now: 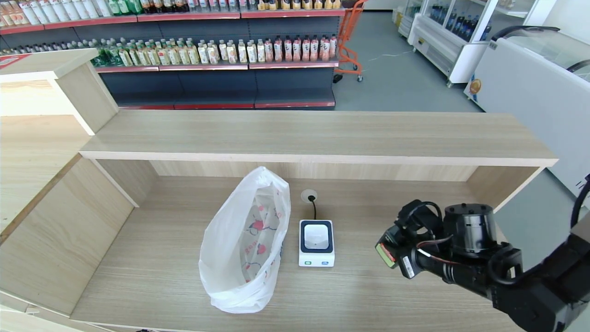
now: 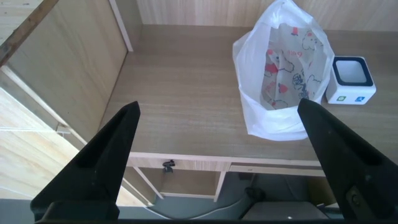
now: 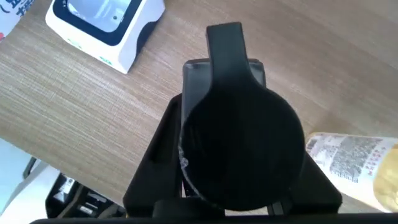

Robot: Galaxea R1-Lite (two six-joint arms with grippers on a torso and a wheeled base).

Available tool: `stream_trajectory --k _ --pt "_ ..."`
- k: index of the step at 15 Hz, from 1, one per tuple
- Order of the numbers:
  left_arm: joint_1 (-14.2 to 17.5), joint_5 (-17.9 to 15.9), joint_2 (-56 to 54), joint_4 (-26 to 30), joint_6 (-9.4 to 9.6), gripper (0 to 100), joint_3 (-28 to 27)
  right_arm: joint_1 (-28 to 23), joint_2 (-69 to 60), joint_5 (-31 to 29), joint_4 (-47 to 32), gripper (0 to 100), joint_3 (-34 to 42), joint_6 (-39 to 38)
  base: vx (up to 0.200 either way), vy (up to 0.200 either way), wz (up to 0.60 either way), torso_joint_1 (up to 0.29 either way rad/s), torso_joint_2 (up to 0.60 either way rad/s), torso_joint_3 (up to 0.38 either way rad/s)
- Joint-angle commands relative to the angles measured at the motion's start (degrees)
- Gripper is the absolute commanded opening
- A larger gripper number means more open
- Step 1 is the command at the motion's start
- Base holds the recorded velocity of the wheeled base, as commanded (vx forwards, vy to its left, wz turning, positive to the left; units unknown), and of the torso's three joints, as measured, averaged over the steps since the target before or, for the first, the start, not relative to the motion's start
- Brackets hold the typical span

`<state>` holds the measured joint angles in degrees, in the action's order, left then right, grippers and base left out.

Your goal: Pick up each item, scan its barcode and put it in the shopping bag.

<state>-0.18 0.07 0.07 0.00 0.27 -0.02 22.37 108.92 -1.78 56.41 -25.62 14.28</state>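
A thin, crinkled white plastic shopping bag stands open-mouthed near the middle of the pale wood-grain surface, reaching toward its near edge. Red and blue cartoon prints show on the bag's inner wall. Just beside the bag, on the side toward the right edge, sits the scanner, a rounded white box with a dark blue frame around its glass window. Its black cable runs to a round grommet by the back wall.

The left tool hangs over the near edge, its flat black fingers spread wide with nothing between them. The right tool hovers toward the right edge. In the right wrist view a yellowish bottle with a densely printed label, too small to read, lies on the surface, clear of it. That tool holds a black object, not the bottle.
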Motion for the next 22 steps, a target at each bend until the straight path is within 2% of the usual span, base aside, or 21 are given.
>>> stream_trajectory --k 1,3,5,7,8,10,12,13,14,16,18,22 --pt "0.01 0.01 0.01 0.0 0.0 100 -0.06 -2.59 -13.65 -0.07 -0.24 0 6.73 1.72 0.0 0.0 0.0 0.0 0.0 0.0" --pt "0.01 0.01 0.01 0.0 0.0 100 -0.06 -3.82 -19.89 -0.07 5.38 0 12.88 14.29 0.0 0.0 0.0 0.0 0.0 0.0" --pt "0.01 0.01 0.01 0.0 0.0 100 0.02 -3.91 -24.9 2.22 7.14 0 14.64 27.21 0.0 0.0 0.0 0.0 0.0 0.0" --pt "0.01 0.01 0.01 0.0 0.0 100 0.02 -3.39 -26.13 16.11 3.62 0 14.64 43.12 0.0 0.0 0.0 0.0 0.0 0.0" --pt "0.01 0.01 0.01 0.0 0.0 100 0.02 -3.56 -26.04 23.84 -0.51 0 14.55 57.62 0.0 0.0 0.0 0.0 0.0 0.0" --pt "0.01 0.01 0.01 0.0 0.0 100 0.02 -3.47 -25.43 34.39 -10.0 0 14.2 87.06 0.0 0.0 0.0 0.0 0.0 0.0" --pt "0.01 0.01 0.01 0.0 0.0 100 -0.06 -1.54 -24.55 40.54 -19.84 0 14.11 108.16 0.0 0.0 0.0 0.0 0.0 0.0" --pt "0.01 0.01 0.01 0.0 0.0 100 -0.06 -0.22 -24.11 41.15 -22.48 0 13.94 112.46 0.0 0.0 0.0 0.0 0.0 0.0" --pt "0.01 0.01 0.01 0.0 0.0 100 -0.06 3.12 -22.79 43.79 -26.79 0 12.0 120.46 0.0 0.0 0.0 0.0 0.0 0.0" --pt "0.01 0.01 0.01 0.0 0.0 100 0.02 7.51 -21.56 50.91 -30.13 0 10.16 127.84 0.0 0.0 0.0 0.0 0.0 0.0" --pt "0.01 0.01 0.01 0.0 0.0 100 -0.06 11.12 -18.22 54.87 -30.74 0 7.26 131.27 0.0 0.0 0.0 0.0 0.0 0.0" --pt "0.01 0.01 0.01 0.0 0.0 100 0.02 11.64 -13.91 59.08 -30.57 0 -1.18 134.35 0.0 0.0 0.0 0.0 0.0 0.0"
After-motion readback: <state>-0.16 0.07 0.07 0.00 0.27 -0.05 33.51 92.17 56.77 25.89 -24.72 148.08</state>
